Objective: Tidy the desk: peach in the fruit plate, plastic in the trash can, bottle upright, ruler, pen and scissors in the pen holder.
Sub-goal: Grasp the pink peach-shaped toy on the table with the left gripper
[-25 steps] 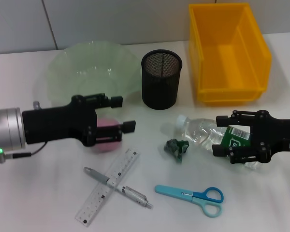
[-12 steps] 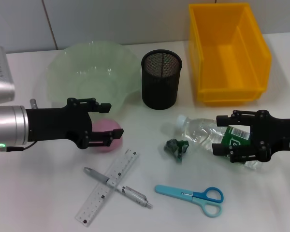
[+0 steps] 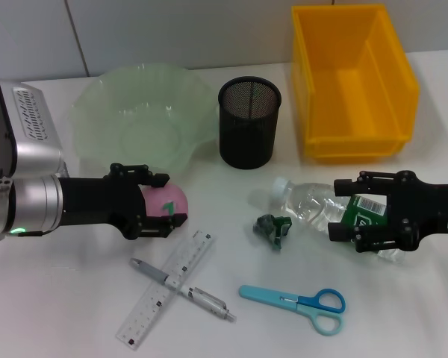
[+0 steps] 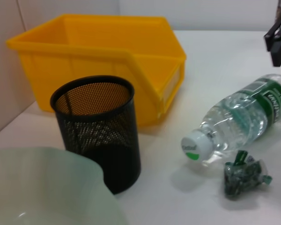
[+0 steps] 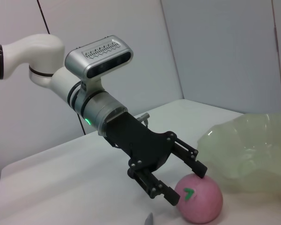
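Pink peach (image 3: 166,203) on the table before the green fruit plate (image 3: 97,112), left gripper (image 3: 164,200) spread open around it, right gripper (image 3: 347,209) open over the lying bottle (image 3: 313,201), left wrist view: pen holder (image 4: 98,131), yellow bin (image 4: 103,61), crumpled plastic (image 4: 243,173), right wrist view: fingers (image 5: 187,157) flanking the peach (image 5: 199,199) without clasping.

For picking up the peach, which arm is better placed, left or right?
Left. The left gripper is open with its fingers on both sides of the peach, beside the fruit plate. The right gripper is far away, over the bottle.
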### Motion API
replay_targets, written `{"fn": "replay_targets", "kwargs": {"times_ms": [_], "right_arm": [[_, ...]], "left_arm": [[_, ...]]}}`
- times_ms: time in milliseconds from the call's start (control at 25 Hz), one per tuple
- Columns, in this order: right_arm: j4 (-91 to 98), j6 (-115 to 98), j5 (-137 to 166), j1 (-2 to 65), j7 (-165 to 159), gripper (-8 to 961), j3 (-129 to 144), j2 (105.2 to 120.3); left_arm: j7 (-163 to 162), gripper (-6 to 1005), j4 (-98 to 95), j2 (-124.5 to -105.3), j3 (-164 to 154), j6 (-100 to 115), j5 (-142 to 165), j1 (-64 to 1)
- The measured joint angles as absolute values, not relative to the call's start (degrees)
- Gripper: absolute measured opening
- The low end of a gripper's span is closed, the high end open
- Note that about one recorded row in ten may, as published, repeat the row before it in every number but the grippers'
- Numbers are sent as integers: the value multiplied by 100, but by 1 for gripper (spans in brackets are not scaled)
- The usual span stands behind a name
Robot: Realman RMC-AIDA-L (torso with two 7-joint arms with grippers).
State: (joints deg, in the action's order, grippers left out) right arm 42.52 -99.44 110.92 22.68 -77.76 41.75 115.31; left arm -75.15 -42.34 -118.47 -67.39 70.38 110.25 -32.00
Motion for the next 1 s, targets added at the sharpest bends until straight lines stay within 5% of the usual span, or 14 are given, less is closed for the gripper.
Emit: {"fn": "replay_targets", "kwargs": {"times_ms": [1000], "right_arm": [[4254,-9949,11059,2285,-7787,824,4175,11549]], "left_arm": [[-7517,734,-4277,-11856,-7296,6179,11189,-3080]]}}
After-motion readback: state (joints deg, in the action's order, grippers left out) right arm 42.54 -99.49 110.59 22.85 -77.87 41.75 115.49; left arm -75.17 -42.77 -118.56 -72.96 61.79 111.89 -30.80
